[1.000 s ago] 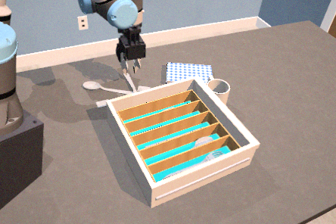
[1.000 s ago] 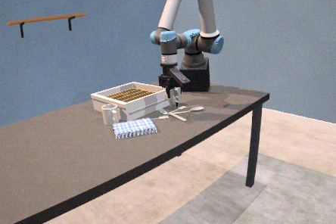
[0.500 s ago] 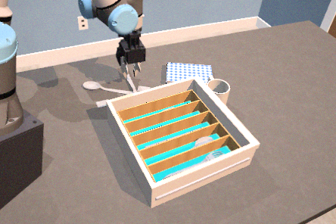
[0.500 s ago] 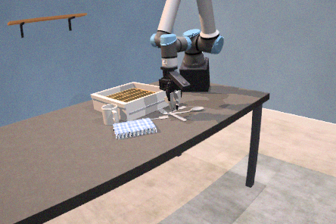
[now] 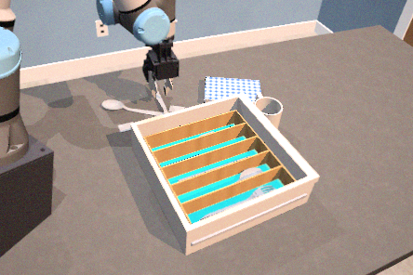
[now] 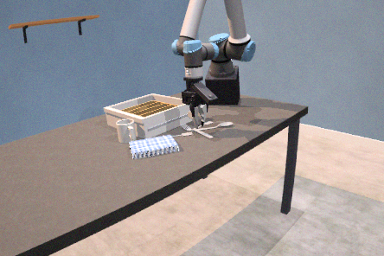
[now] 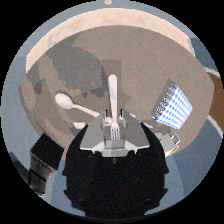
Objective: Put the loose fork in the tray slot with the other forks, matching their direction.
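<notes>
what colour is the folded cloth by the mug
Blue and white check; the cloth shows best in the top view.

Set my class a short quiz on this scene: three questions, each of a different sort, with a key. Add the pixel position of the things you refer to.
1. True or false: the checked cloth [image 5: 233, 89] [image 6: 154, 145] [image 7: 174, 107] lies inside the tray [image 5: 159, 176] [image 6: 160, 124].

2. Which lies closest to the loose fork [image 5: 161, 102] [image 6: 203, 133] [image 7: 113, 95]?
a) the mug
b) the spoon [image 5: 112, 105] [image 6: 226, 124] [image 7: 65, 100]
c) the cloth

3. Fill in the missing word: the gripper [image 5: 162, 89] [image 6: 199, 124] [image 7: 113, 109] is above the table [image 5: 344, 150] [image 6: 78, 183] [image 7: 135, 55], ______ the tray.

Key: 1 false; 2 b; 3 outside
</notes>
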